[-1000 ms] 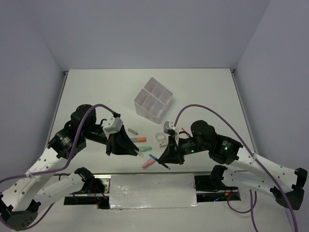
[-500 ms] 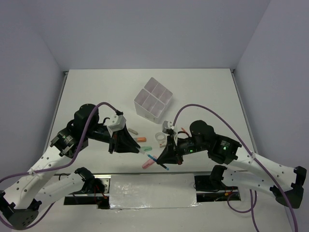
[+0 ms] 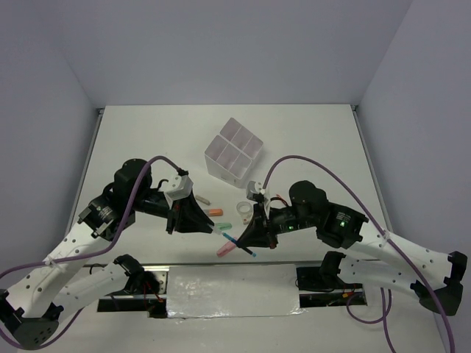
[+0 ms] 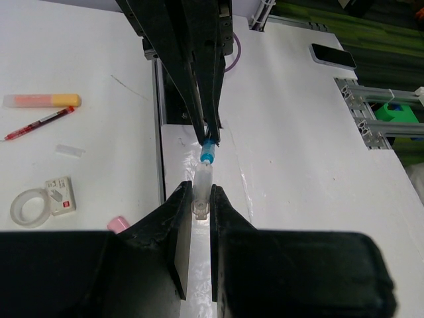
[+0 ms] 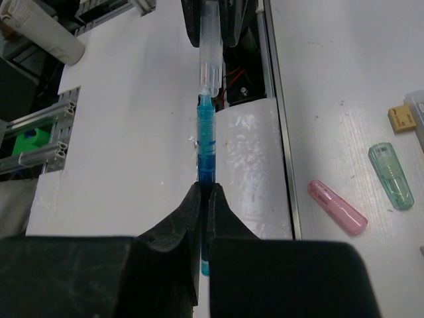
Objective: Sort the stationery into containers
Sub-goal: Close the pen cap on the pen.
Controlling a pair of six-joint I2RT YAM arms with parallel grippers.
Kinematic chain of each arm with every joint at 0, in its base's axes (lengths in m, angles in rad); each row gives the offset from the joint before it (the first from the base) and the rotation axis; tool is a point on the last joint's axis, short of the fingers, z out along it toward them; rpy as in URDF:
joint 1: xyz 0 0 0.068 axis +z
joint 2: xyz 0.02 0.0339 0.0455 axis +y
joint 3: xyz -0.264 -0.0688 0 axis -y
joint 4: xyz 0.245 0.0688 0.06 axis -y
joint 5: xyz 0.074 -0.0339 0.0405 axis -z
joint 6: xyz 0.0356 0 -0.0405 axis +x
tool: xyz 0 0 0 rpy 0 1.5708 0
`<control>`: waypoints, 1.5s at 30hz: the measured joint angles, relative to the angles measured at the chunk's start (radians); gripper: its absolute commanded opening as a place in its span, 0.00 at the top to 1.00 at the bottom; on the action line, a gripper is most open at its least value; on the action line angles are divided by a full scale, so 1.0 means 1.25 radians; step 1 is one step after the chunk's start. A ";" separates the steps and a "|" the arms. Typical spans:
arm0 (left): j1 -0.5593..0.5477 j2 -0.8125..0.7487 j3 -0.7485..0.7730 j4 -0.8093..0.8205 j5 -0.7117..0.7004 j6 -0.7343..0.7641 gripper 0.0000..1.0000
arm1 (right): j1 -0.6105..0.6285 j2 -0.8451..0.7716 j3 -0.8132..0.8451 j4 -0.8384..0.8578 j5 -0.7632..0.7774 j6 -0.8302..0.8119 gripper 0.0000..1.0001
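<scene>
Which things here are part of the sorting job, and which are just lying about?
Job: blue pen in the right gripper; clear cap in the left gripper; divided box; pink marker; green marker; orange marker; red pen; tape roll; eraser.
Lying about: dark phone; white cylinder.

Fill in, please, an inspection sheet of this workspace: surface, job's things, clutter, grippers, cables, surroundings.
Surface: white table, no spill seen.
Job's things: divided box near the centre, nothing seen inside. Pink marker, green marker, orange marker, red pen and tape roll lie loose.
Clutter: a dark phone on the white surface.
Grippers: left gripper, jaws shut on a clear cap. Right gripper, jaws shut on the blue pen. The cap meets the pen's tip.
Cables: purple cables arch over each arm, away from the items.
Surroundings: grey walls on three sides.
</scene>
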 measured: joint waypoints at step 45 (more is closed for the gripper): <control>0.005 0.013 0.000 -0.007 -0.015 -0.015 1.00 | 0.002 0.116 0.120 -0.094 0.018 -0.066 1.00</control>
